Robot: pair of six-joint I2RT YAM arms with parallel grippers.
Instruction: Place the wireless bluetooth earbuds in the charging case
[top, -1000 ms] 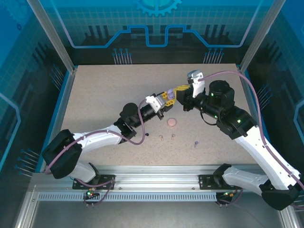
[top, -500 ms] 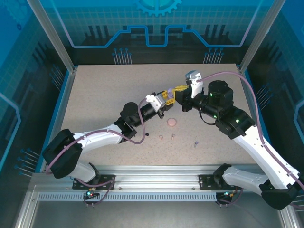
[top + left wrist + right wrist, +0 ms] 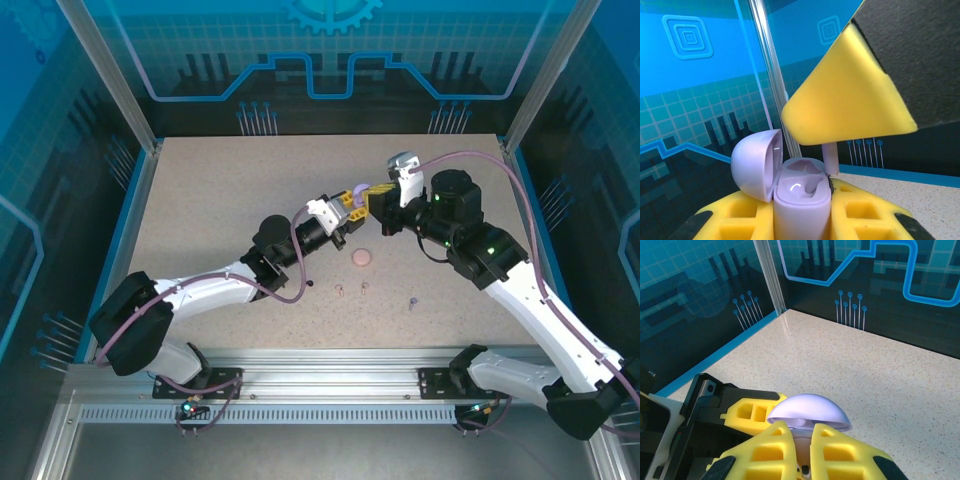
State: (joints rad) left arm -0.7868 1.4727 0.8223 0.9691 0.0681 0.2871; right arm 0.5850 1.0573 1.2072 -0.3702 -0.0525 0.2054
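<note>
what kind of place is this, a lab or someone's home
Probably a robot test cell in a lab, not a home: a left arm and right arm bolted to a metal rail, and a speckled table walled in by blue printed panels.

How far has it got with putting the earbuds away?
Early days. The left gripper holds the purple case with its lid open. The right gripper holds what looks like a purple earbud at the case's open top. Loose earbuds and a pink case lie on the table.
</note>
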